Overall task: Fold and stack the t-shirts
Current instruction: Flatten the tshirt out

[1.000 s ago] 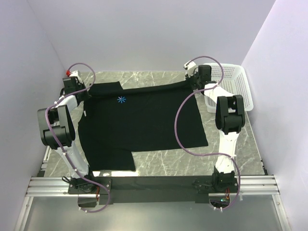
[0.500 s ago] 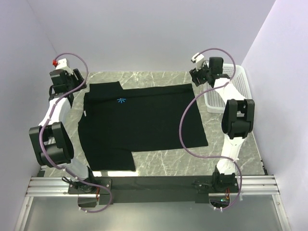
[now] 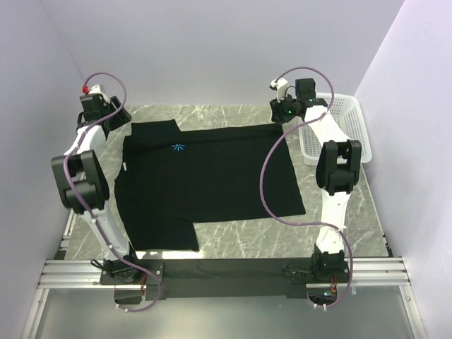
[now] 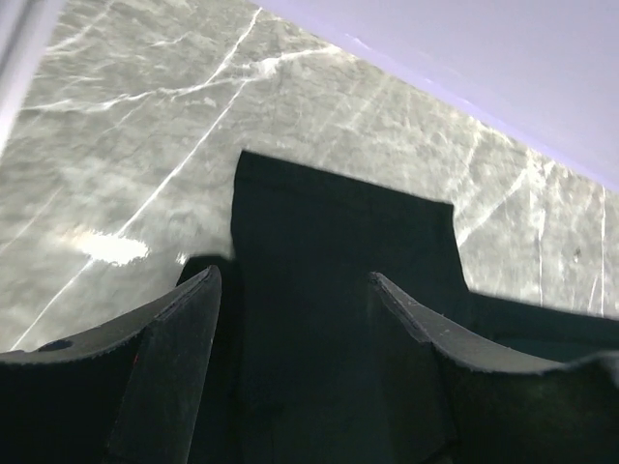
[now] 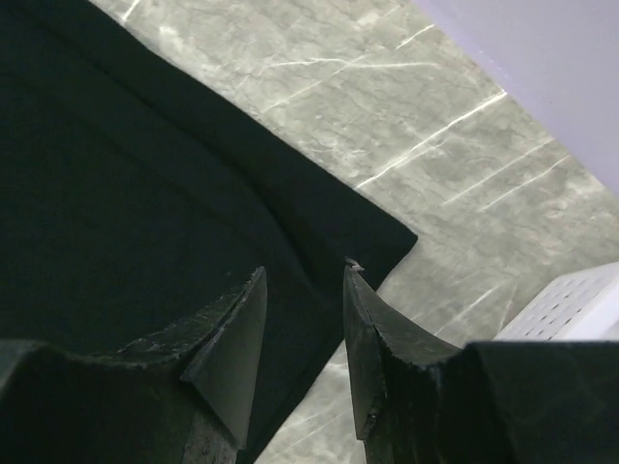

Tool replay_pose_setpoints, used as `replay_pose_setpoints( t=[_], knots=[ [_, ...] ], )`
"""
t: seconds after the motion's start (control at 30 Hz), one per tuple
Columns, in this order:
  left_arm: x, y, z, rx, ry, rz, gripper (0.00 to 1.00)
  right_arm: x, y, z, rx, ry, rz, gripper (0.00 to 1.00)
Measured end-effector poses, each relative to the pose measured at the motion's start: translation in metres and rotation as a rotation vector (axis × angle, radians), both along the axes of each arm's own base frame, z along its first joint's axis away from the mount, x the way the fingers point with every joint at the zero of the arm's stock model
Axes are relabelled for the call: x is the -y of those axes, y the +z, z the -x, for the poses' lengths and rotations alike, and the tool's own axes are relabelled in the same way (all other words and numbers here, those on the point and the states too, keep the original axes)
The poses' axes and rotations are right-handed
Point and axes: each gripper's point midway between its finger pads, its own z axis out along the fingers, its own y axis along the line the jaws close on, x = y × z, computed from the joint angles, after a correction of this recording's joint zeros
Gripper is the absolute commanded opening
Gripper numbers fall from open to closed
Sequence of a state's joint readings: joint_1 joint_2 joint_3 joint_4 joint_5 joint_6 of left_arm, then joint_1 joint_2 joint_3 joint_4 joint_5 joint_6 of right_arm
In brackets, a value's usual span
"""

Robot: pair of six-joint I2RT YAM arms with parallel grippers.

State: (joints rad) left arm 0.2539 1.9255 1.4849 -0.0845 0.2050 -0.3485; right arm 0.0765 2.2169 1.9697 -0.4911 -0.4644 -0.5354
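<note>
While the shirt (image 3: 212, 176) is lying spread out, left claw (image 4: 292, 280) and right claw (image 5: 305, 275) are hovering open over its far corners; matched, level grips are likely needed.

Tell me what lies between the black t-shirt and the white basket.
Bare marble table only: the right wrist view shows nothing lying on the strip between the t-shirt and the basket.

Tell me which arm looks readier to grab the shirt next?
Left, probably: the left gripper hangs wide open, the shirt's sleeve framed between its fingers. The right gripper is narrower, at a corner.
</note>
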Motion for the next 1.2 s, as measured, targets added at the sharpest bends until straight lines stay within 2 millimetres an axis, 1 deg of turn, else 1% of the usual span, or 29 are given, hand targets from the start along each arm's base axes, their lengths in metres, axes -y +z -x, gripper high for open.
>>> replay_pose_setpoints(
  t=[0.1,0.2,0.3,0.43,0.53,0.57,0.6,0.63,0.73,0.83,0.87,0.97,1.2],
  knots=[
    [-0.003,-0.017,-0.02,-0.029,0.009,0.04,0.67,-0.003,0.0,0.002,-0.014,0.0,-0.024,0.45],
    [-0.006,-0.041,-0.038,-0.068,0.026,0.074,0.67,-0.006,0.0,0.005,-0.027,-0.003,-0.046,0.46],
    [-0.008,-0.065,-0.048,-0.106,0.042,0.105,0.66,-0.009,0.0,0.011,-0.044,-0.004,-0.068,0.46],
    [-0.009,-0.089,-0.058,-0.145,0.061,0.143,0.65,-0.012,0.003,0.017,-0.064,-0.01,-0.097,0.46],
    [-0.01,-0.1,-0.064,-0.155,0.077,0.168,0.61,-0.015,0.006,0.023,-0.075,-0.012,-0.122,0.46],
    [-0.01,-0.104,-0.066,-0.159,0.084,0.178,0.57,-0.016,0.007,0.025,-0.079,-0.014,-0.129,0.46],
    [-0.01,-0.108,-0.068,-0.163,0.091,0.189,0.56,-0.016,0.01,0.025,-0.079,-0.015,-0.136,0.46],
    [-0.01,-0.111,-0.07,-0.167,0.096,0.195,0.54,-0.017,0.012,0.026,-0.078,-0.015,-0.143,0.46],
    [-0.012,-0.111,-0.079,-0.159,0.107,0.212,0.52,-0.019,0.02,0.027,-0.074,-0.017,-0.163,0.46],
    [-0.012,-0.113,-0.084,-0.158,0.117,0.227,0.44,-0.02,0.026,0.03,-0.07,-0.021,-0.176,0.46],
    [-0.012,-0.114,-0.085,-0.157,0.119,0.232,0.37,-0.02,0.028,0.03,-0.071,-0.025,-0.18,0.46],
    [-0.012,-0.116,-0.084,-0.165,0.117,0.237,0.28,-0.019,0.031,0.03,-0.07,-0.029,-0.195,0.46],
    [-0.006,-0.117,-0.083,-0.167,0.08,0.243,0.17,-0.01,0.033,0.03,-0.087,-0.065,-0.231,0.46]
  ],
)
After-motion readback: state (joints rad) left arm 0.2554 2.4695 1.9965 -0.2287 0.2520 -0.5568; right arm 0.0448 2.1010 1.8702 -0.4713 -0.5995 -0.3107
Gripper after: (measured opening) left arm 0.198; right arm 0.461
